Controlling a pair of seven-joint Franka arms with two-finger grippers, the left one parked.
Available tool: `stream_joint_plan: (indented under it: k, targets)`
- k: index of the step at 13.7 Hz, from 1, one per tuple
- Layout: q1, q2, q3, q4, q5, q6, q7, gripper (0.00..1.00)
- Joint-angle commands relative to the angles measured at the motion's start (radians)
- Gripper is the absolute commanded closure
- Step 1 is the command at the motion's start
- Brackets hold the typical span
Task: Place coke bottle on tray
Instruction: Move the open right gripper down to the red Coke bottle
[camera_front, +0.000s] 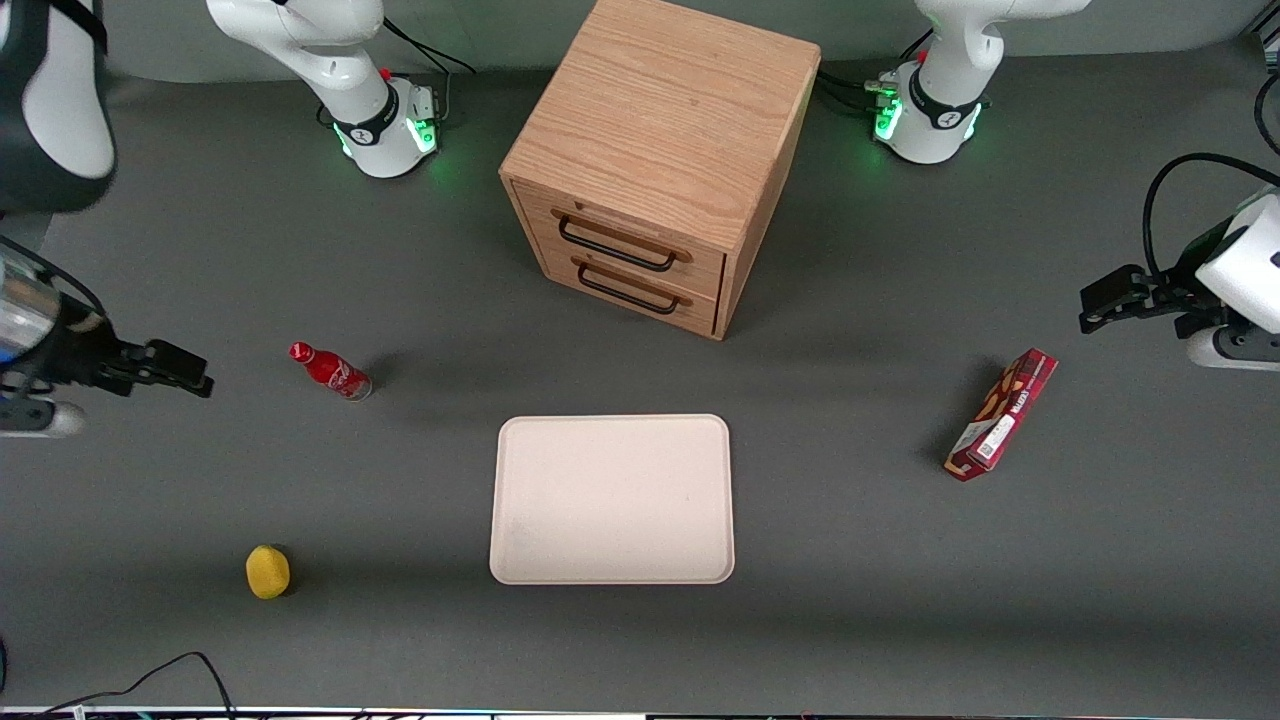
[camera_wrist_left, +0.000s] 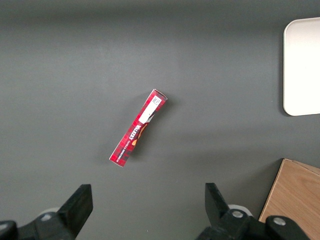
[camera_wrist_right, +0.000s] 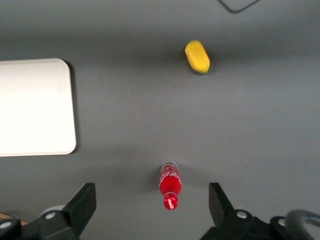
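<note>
The coke bottle (camera_front: 331, 370), small and red with a red cap, stands on the grey table toward the working arm's end, beside the tray and apart from it. The tray (camera_front: 612, 430), pale cream-pink and flat, lies in front of the drawer cabinet, nearer the front camera, with nothing on it. My right gripper (camera_front: 185, 375) hangs above the table, farther toward the working arm's end than the bottle. In the right wrist view the gripper (camera_wrist_right: 151, 205) is open and empty, with the bottle (camera_wrist_right: 169, 186) showing between its fingers well below them. The tray (camera_wrist_right: 35, 105) also shows there.
A wooden drawer cabinet (camera_front: 660, 150) stands at the middle back, both drawers shut. A yellow lemon-like object (camera_front: 267, 571) lies nearer the front camera than the bottle, and also shows in the right wrist view (camera_wrist_right: 197, 56). A red snack box (camera_front: 1002, 413) lies toward the parked arm's end.
</note>
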Motion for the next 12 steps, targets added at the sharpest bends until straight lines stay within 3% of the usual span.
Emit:
stream_joint_plan:
  k: [1,4,8,12]
  targets:
    - [0.002,0.015,0.005,-0.116,0.001,0.136,-0.013,0.00]
    - [0.010,-0.003,0.007,-0.290,0.001,0.308,-0.013,0.00]
    - [0.009,-0.047,0.030,-0.403,-0.001,0.345,-0.025,0.00]
    - [0.001,-0.156,0.030,-0.664,-0.001,0.541,-0.034,0.00]
